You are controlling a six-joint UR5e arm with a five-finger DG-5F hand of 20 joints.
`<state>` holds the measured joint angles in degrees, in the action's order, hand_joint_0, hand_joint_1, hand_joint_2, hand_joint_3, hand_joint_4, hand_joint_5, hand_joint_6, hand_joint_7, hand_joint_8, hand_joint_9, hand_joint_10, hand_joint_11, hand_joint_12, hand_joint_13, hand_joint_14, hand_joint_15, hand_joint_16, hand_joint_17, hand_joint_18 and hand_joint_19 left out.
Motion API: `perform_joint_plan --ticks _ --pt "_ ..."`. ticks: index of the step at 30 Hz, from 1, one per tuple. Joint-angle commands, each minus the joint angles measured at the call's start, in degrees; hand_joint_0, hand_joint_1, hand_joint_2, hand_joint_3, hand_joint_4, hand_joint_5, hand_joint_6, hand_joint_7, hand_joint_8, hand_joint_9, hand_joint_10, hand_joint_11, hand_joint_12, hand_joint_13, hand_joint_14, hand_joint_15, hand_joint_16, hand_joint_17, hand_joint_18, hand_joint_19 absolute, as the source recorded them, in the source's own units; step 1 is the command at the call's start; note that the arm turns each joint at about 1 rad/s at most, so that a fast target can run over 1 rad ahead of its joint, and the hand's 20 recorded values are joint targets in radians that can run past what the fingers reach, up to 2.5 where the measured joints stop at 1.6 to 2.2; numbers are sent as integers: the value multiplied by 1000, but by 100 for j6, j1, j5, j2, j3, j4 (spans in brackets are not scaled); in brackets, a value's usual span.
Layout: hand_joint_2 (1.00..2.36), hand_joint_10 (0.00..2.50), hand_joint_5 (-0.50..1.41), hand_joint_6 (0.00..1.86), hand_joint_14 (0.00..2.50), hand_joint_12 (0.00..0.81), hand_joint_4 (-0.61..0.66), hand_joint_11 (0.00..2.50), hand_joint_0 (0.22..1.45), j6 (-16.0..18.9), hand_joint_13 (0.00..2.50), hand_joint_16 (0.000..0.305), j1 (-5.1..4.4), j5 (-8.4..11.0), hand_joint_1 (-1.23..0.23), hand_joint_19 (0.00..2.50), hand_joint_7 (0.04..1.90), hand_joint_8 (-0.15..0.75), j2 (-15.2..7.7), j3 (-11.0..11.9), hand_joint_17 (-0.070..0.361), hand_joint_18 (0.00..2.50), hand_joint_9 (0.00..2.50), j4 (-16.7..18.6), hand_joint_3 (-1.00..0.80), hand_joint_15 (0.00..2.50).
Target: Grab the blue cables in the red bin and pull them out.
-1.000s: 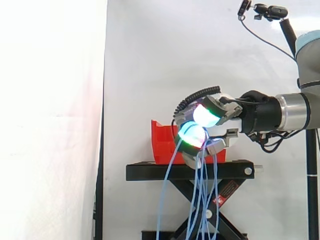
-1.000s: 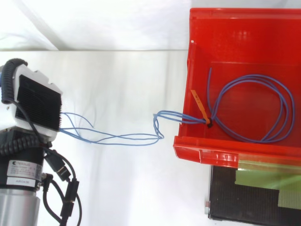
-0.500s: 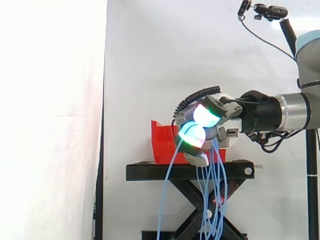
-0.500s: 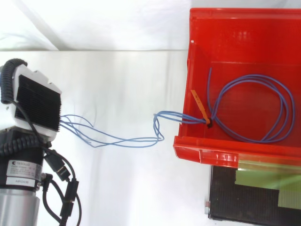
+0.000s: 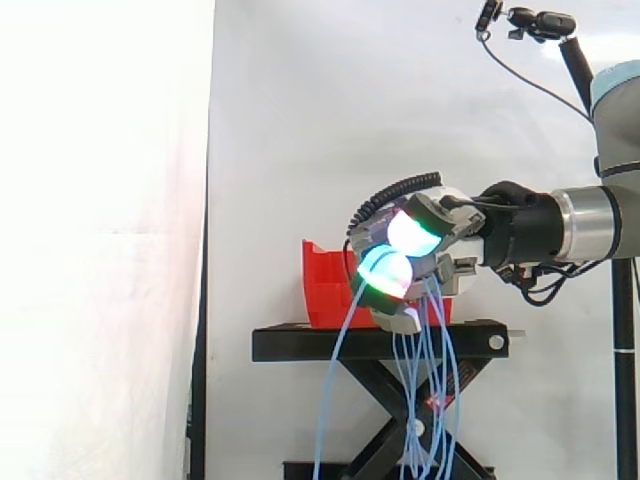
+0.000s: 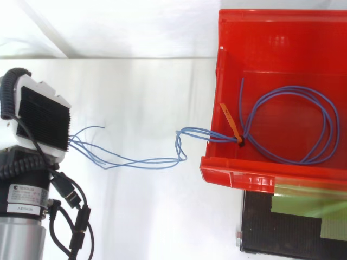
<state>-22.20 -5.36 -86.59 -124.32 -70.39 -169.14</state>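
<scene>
The red bin point(image 5: 322, 288) was seen on the top plate of the black stand point(image 5: 300, 345), before the white curtain point(image 5: 300, 120). The hand point(image 5: 452, 236) was held in the air at the height of the bin, outside it, and its fingers were curled round the blue cables point(image 6: 135, 161), so that the strands were clamped between the glowing pads point(image 5: 385, 272). In the side view, several loops of the cables were hanging down from the hand in front of the stand, and one strand was running lower to the left. In the top view, the free strands were stretched from the hand point(image 6: 40, 116) across the open space to the side wall of the bin point(image 6: 223, 76), which was crossed by them near the corner at the lipped front edge. The rest of the cables was lying as a round coil on the floor of the bin, toward the opposite side wall. The coil was bound with an orange tie point(image 6: 230, 122), placed just inside the crossed wall.
</scene>
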Motion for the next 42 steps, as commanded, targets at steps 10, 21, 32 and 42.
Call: perform_joint_plan --ticks 10,21,32,42 --pt "1008 1289 704 1226 1865 366 192 1405 981 -17 1108 42 0 -7 -1033 1222 243 177 -5 -1 95 1050 1014 4 -792 1014" --pt "1008 1277 714 1211 2086 310 176 1248 980 -17 1012 40 0 -7 -1036 1233 283 243 4 -1 90 1036 1041 4 -784 925" --pt "1008 1039 735 1195 2029 315 199 1339 973 -17 1052 41 0 -7 -1042 1226 292 261 -5 -1 93 1026 1120 4 -767 901" --pt "1008 964 745 1181 2018 328 207 1372 972 -17 1067 42 0 -7 -1046 1223 309 265 4 -1 95 1033 1133 13 -776 899"
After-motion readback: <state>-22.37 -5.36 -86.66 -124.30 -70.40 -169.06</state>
